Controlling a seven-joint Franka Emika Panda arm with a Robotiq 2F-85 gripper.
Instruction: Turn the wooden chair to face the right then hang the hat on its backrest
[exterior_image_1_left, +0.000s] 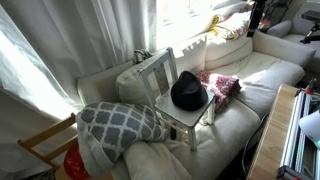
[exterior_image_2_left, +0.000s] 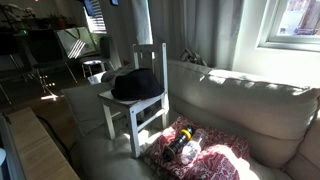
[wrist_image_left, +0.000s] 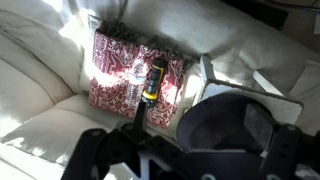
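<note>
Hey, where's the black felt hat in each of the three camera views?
Exterior view: black felt hat at centre, on the pale wooden chair.
Exterior view: hat left of centre, on the chair seat.
Wrist view: hat at lower right.
Shared landmark: red patterned cloth on the sofa.

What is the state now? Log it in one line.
wooden chair: upright on sofa | hat: on its seat, not yet on backrest | gripper: open, empty
</note>
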